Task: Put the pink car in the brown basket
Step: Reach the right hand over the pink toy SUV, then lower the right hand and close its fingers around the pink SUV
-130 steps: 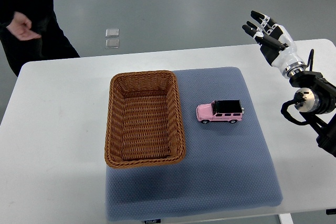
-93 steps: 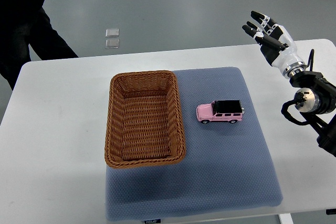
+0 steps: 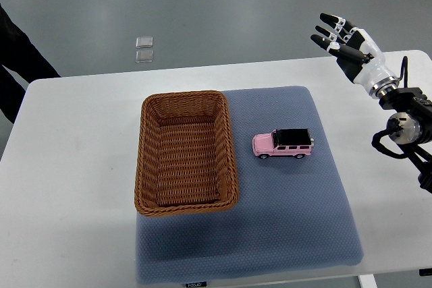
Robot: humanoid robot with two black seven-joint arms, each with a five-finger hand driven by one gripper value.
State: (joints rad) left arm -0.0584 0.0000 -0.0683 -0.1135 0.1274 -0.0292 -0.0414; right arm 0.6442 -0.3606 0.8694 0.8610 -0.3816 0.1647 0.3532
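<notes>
A pink toy car (image 3: 283, 144) with a black roof lies on the blue-grey mat (image 3: 290, 220), its front pointing left. The brown wicker basket (image 3: 144, 160) stands just left of it on the mat's left edge and holds nothing. My right hand (image 3: 344, 38) is raised at the far right above the table's back edge, well away from the car, its fingers spread and holding nothing. The left arm does not show.
The white table (image 3: 67, 166) carries the mat. A person in dark clothes (image 3: 17, 65) stands at the far left beyond the table. Two small clear squares (image 3: 144, 48) lie on the floor behind it.
The person has stepped away to the left, mostly out of the picture. My right hand and forearm have shifted slightly right and up.
</notes>
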